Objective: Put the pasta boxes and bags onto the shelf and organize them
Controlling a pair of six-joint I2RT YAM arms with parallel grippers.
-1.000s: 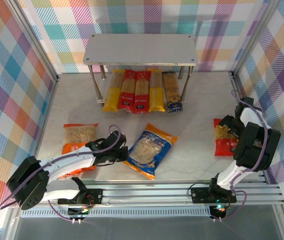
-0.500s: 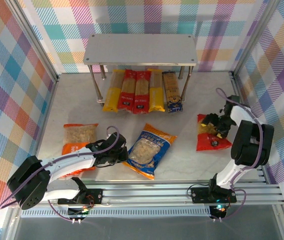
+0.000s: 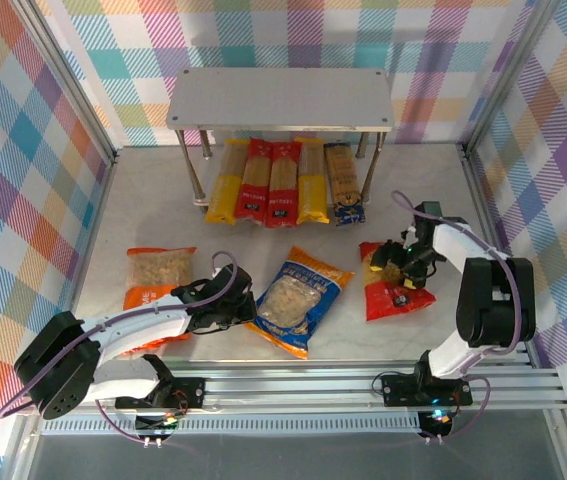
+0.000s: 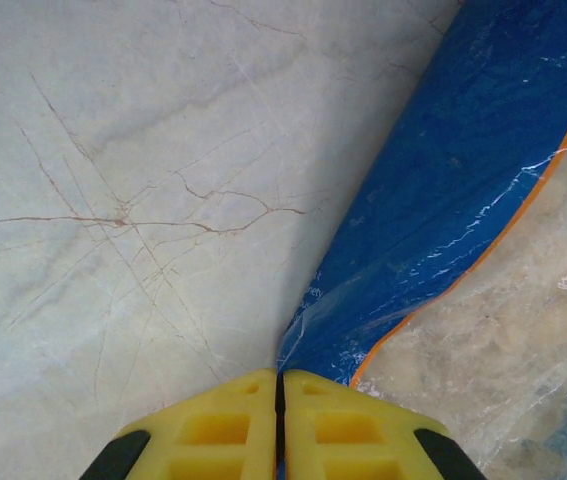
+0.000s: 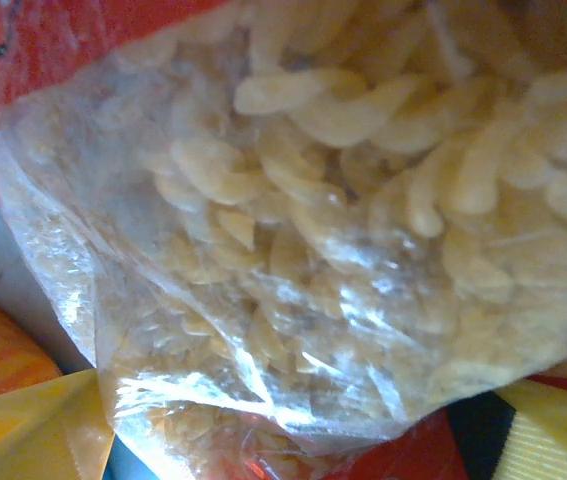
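Red crinkly pillow bag [image 3: 378, 292] of short pasta, with a clear window, lies on the right of the pale marbled tabletop [image 3: 153, 200], nearer than the shelf's right legs. The right gripper [image 3: 401, 262] sits on its far half; I cannot tell whether those jaws are clamped on the film.

Slack, slippery film is the main risk. A shallow pinch could slide off in a lift, or the loose pasta could sag to one end and tip the bag against the shelf's edge.

To its left, the blue crinkly pillow bag [image 3: 298, 300] has the left gripper [image 4: 281, 415] at its near-left edge, fingers pressed together. A nip on that thin seam alone could slip or tear.

Count:
- Three pillow bags: red, blue, and the orange crinkly pillow bag [image 3: 158, 272] at the near left.
- Five long narrow spaghetti packs [image 3: 283, 182], two yellow, two red and one dark, side by side on the lower board.
- One two-tier pale grey shelf [image 3: 281, 98].
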